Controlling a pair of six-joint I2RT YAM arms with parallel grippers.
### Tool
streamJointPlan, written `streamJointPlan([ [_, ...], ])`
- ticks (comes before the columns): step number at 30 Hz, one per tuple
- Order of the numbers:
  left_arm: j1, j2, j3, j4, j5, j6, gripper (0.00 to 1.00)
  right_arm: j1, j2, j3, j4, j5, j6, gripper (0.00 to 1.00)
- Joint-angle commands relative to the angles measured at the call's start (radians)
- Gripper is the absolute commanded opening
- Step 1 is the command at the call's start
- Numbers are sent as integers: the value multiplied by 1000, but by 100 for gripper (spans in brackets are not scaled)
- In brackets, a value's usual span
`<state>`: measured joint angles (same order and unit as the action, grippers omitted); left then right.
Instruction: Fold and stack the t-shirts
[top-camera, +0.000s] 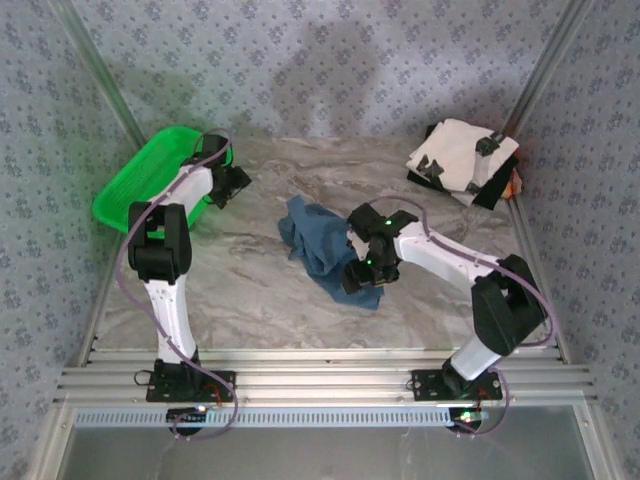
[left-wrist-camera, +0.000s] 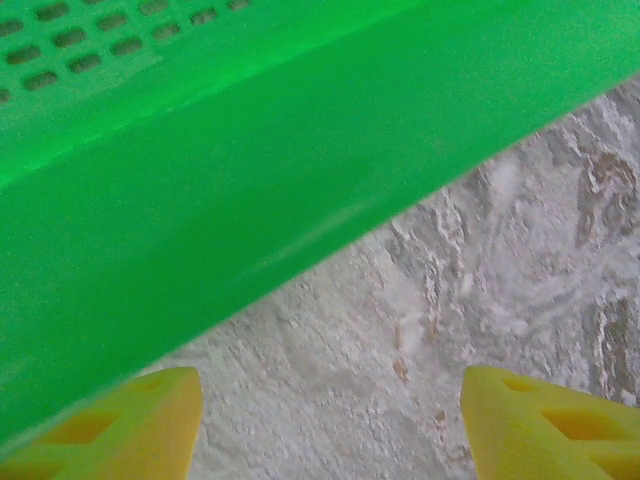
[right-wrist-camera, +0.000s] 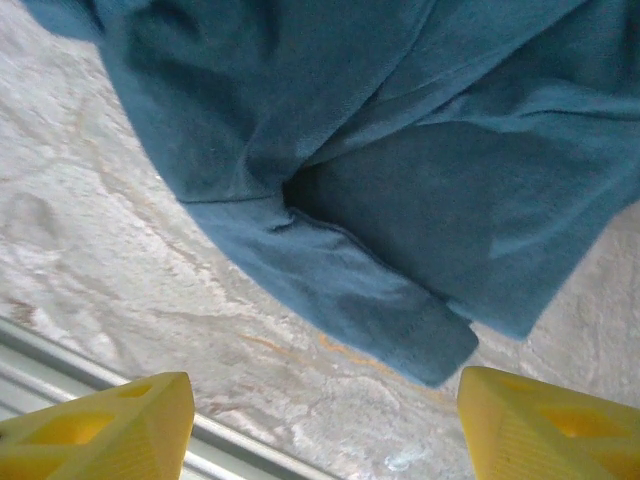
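R gripper: jaws spread wide, nothing between them; hovers low just short of the blue tee.
L gripper: also spread and empty, low over the table, right beside the green basket wall.
Blue tee: crumpled heap mid-table, not flat. A hemmed flap lies nearest the R fingers (sleeve or hem, we can't tell). Well apart from L.
Stack: folded tees at far-right corner, white w/ black patches on top, well apart from the blue one.
Progress: we judge fold not begun; tee needs spreading first.
Risk 1: R pinches bunched cloth, grabs 2+ layers, so tee lifts as a lump and won't open.
Risk 2: L is far off; a one-arm pull would twist or drag the tee.
Risk 3: L sits so close to the basket that a swing toward the tee could clip the wall and shove it.
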<state>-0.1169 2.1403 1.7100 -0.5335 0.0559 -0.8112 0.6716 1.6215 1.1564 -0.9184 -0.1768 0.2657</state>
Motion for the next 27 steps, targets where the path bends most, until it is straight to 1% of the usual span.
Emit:
streamJointPlan([
  [1,8,33,69,-28,-5,19,71,32,70,27,-15,109,-50,72],
  [3,8,30,98,-23,5,20,73,36,104,28,-6,138,-71,71],
  [4,8,25,112,-19,11,20,75,36,120,63,-3,145,-80,71],
  [7,8,-15,154,2,48,21,79,44,181,89,14,186,-107,69],
  [9,1,-75,153,39,88,24,83,48,220,104,45,200,-123,62],
  [10,-2,-107,146,50,96,27,85,47,238,114,55,203,-125,54],
  [12,-7,-199,114,83,118,35,88,49,280,143,52,188,-126,32],
  [14,-6,-296,62,103,138,45,90,48,293,164,55,152,-137,14],
  [16,-2,-401,4,100,145,66,91,50,265,155,104,108,-163,9],
  [18,3,-522,-74,97,148,100,92,49,218,136,121,50,-141,0],
  [22,17,-727,-192,-9,103,205,94,37,109,218,61,55,-124,0],
  [24,24,-834,-277,-38,84,249,96,22,32,289,39,14,-134,0],
  [27,43,-958,-391,-45,95,262,97,-27,-48,428,18,-52,-117,0],
])
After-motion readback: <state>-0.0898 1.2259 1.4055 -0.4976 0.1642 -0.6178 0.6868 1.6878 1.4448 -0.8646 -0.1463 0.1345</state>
